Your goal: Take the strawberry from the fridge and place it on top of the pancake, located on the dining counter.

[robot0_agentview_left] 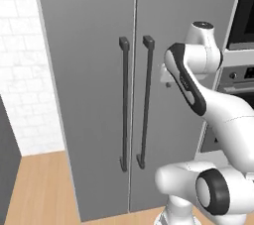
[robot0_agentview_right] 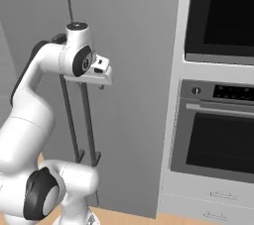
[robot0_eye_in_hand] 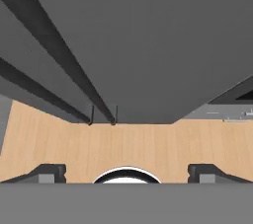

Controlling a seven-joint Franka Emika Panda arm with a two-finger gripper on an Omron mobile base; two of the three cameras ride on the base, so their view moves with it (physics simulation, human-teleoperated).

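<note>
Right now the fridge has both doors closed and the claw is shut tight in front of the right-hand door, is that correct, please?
Not quite: the claw is open, not shut. The hand view shows its two fingertips standing wide apart with nothing between them. The rest holds: the fridge has both doors closed, and the claw hangs in front of the right-hand door.

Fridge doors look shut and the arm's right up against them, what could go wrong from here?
Both doors of the fridge are closed, so nothing inside can be checked yet. The open gripper sits beside the right handle, not around it, and could scrape the door. The left handle is close enough to be grabbed by mistake.
</note>
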